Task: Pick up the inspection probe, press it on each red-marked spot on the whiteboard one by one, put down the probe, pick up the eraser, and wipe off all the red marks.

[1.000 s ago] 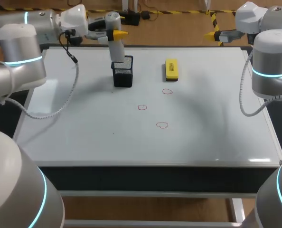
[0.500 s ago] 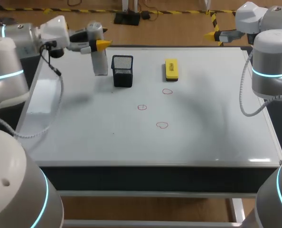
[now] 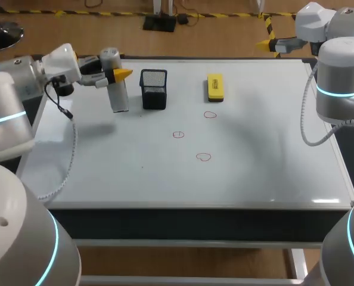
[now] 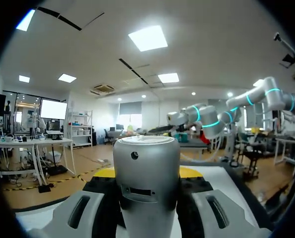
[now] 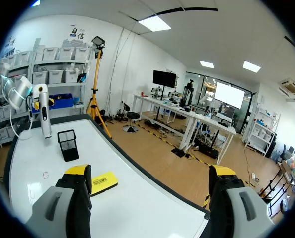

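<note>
A silver cylindrical probe [image 3: 114, 83] stands upright in my left gripper [image 3: 114, 75], which is shut on its upper part. It hangs just left of the black mesh holder [image 3: 154, 89], its lower end close over the whiteboard [image 3: 254, 149]. In the left wrist view the probe [image 4: 146, 173] fills the space between the fingers. Three red marks [image 3: 210, 115], [image 3: 178, 134], [image 3: 204, 157] lie mid-board. The yellow eraser [image 3: 215, 87] lies behind them. My right gripper [image 3: 271, 43] is open beyond the far right edge; in its own view the gripper [image 5: 150, 173] holds nothing, with the eraser [image 5: 104, 182] beside the left finger.
The black mesh holder [image 5: 68, 145] stands between the probe [image 5: 44, 116] and the eraser. The board's near half and right side are bare white surface. My left arm's cable [image 3: 70, 143] hangs over the board's left edge.
My left arm has carried the probe from above the black holder leftward and a little nearer, lowering it beside the holder. The right arm has not moved.
</note>
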You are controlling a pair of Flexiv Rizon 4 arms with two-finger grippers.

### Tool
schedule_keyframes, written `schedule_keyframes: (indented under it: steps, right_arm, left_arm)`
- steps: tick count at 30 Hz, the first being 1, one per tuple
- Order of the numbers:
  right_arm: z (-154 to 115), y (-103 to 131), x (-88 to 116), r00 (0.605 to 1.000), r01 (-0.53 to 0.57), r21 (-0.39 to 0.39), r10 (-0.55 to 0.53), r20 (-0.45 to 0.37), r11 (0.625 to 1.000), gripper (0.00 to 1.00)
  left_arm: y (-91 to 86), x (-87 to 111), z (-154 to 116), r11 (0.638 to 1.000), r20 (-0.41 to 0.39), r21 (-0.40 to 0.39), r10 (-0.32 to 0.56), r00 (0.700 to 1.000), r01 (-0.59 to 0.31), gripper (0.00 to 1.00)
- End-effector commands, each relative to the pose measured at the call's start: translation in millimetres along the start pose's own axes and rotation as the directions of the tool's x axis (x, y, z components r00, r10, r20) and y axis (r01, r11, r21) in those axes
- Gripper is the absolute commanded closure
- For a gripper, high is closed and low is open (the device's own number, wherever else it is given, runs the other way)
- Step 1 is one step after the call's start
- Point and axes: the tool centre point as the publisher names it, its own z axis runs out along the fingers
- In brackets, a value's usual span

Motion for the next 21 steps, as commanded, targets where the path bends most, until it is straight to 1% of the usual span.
schedule_keyframes:
  steps: [1, 16, 17, 18, 19, 20, 21]
  right_arm:
    - [0.3, -0.4, -0.4, 1.000, 0.000, -0.001, 0.000, -0.001, 1.000, 0.00]
    - [0.3, -0.4, -0.4, 1.000, 0.000, -0.001, 0.000, -0.001, 1.000, 0.00]
    - [2.9, -1.3, -2.9, 0.998, 0.040, 0.013, -0.040, -0.042, 0.999, 0.00]
    - [8.0, -2.7, -1.8, 0.987, 0.116, 0.039, -0.111, -0.115, 0.992, 0.00]
    - [13.0, -3.6, 2.3, 0.960, 0.204, 0.063, -0.187, -0.206, 0.977, 0.00]
    - [17.6, -4.4, 8.1, 0.919, 0.281, 0.070, -0.248, -0.305, 0.957, 0.00]
    - [23.1, -5.9, 14.6, 0.859, 0.377, 0.075, -0.318, -0.402, 0.923, 0.00]
  left_arm:
    - [9.3, -2.0, -3.7, 1.000, 0.009, 0.000, -0.016, 1.000, 0.016, 1.00]
    - [9.3, -2.0, -3.7, 1.000, 0.009, 0.000, -0.016, 1.000, 0.016, 1.00]
    - [9.3, -2.0, -3.7, 1.000, 0.009, 0.000, -0.016, 1.000, 0.016, 1.00]
    - [9.3, -2.0, -3.7, 1.000, 0.009, 0.000, -0.016, 1.000, 0.016, 1.00]
    - [9.3, -2.0, -3.7, 1.000, 0.009, 0.000, -0.016, 1.000, 0.016, 1.00]
    - [9.3, -2.0, -3.7, 1.000, 0.009, 0.000, -0.016, 1.000, 0.016, 1.00]
    - [9.3, -2.0, -3.7, 1.000, 0.009, 0.000, -0.016, 1.000, 0.016, 1.00]
